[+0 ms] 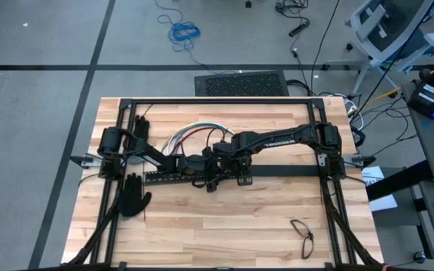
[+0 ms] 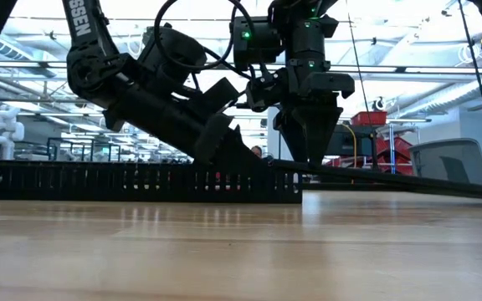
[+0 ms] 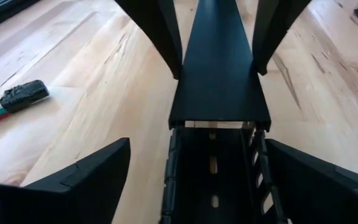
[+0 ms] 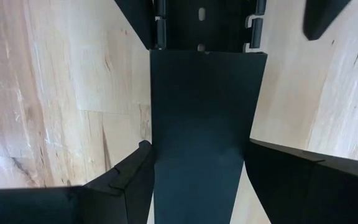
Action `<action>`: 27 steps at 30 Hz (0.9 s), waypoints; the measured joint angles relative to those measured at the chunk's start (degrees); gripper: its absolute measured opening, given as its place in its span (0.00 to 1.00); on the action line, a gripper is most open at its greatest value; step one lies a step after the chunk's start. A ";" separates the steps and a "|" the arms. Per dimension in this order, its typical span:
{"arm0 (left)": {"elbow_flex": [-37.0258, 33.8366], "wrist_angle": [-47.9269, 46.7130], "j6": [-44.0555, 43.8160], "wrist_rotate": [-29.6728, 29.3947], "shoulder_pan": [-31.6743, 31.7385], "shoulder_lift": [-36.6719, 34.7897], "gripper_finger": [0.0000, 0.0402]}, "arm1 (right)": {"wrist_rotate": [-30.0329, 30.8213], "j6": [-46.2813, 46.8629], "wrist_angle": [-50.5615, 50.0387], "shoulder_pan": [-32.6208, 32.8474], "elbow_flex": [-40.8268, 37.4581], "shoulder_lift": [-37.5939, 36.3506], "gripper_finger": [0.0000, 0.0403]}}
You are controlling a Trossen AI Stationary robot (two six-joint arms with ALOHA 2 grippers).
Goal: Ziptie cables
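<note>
Over the table, high view: both arms reach inward and meet at mid-table on the pale wooden table top (image 1: pixel 224 226).
Left gripper: the left gripper (image 1: pixel 208 175) sits over a long black slotted plastic channel (image 1: pixel 168 178) that lies crosswise.
Right gripper: the right gripper (image 1: pixel 236 172) is just beside the left one, where a flat black plastic cover strip (image 1: pixel 292 171) leaves the channel's end.
Cables: the loose bundle of thin red, white, green and blue cables (image 1: pixel 191 135) arcs on the wood just behind both grippers, touched by neither.
Other items: one black glove (image 1: pixel 140 128) lies near the left arm's base and a second black glove (image 1: pixel 132 197) in front of it. A thin dark loop (image 1: pixel 302 232) lies well apart from the right gripper, too small to identify.
Low view: the right gripper points straight down at the channel's end. The left gripper leans in at a slant beside it.
Left wrist view: the left fingers (image 3: pixel 73 180) are spread wide on either side of the channel, gripping nothing. Beyond them the right gripper straddles the cover strip. Some cable ends in a black sleeve lie off to one side of the left gripper.
Right wrist view: the right fingers (image 4: pixel 123 180) meet both long edges of the cover strip, clamping it.
</note>
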 joint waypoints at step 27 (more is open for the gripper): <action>0.02 0.20 -5.52 5.95 -0.20 -0.07 0.77 | -0.17 -0.04 0.26 0.02 0.00 -0.02 0.53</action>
